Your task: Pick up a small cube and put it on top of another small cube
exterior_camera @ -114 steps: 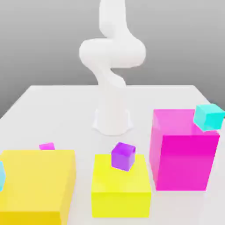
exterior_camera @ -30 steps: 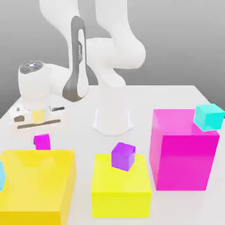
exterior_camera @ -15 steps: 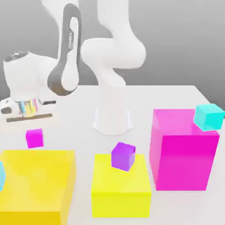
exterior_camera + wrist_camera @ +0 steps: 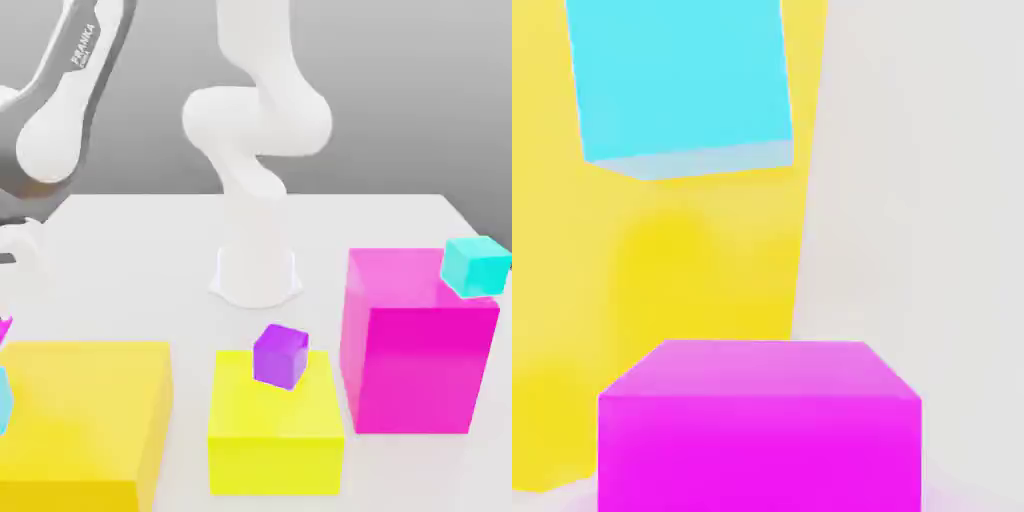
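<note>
At the exterior view's left edge, the bent arm [image 4: 50, 130] holds the magenta cube [image 4: 760, 450] clamped in its end effector.

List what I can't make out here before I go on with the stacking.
- Small magenta cube: cut off by the picture's edge in both views.
- Pale blue cube on the wide yellow-orange block: cut off by the edge in both views.
- Yellow-orange block's full extent: it runs past the exterior view's left and bottom edges.

- Bright magenta small cube [image 4: 760, 455], cyan small cube [image 4: 682, 80].
- Violet cube [image 4: 281, 356]; plain yellow block [image 4: 276, 420].
- Golden-yellow block [image 4: 85, 410], magenta block [image 4: 420, 350], pale worktop [image 4: 180, 260].
</note>
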{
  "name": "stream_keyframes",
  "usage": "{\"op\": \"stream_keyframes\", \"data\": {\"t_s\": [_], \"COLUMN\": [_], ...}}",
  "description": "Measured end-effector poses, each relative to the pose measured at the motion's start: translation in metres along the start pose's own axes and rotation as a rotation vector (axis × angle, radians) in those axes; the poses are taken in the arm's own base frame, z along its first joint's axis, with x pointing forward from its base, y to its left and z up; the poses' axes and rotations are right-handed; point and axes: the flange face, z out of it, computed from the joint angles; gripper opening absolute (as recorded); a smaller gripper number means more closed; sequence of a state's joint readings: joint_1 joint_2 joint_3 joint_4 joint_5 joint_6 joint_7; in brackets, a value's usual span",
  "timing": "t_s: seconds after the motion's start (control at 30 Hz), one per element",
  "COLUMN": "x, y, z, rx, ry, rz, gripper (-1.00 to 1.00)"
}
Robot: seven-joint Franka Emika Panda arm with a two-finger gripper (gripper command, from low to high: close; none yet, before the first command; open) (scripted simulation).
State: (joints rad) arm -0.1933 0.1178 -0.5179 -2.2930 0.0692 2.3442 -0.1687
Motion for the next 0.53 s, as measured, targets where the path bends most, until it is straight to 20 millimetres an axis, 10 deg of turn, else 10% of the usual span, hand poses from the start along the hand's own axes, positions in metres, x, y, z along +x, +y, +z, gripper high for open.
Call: {"op": "stream_keyframes", "data": {"t_s": [0.2,0.33,0.37,0.53], "x": [0.028,0.033,0.033,0.033], "y": [-0.055,-0.059,-0.059,-0.059], "z": [-0.047,-0.006,0.005,0.005], "rx": [-0.005,0.0,0.0,0.0], "ry": [0.044,0.05,0.05,0.05], "rz": [-0.196,-0.232,-0.232,-0.232], "gripper": [-1.0,-1.0,1.0,1.0]}}
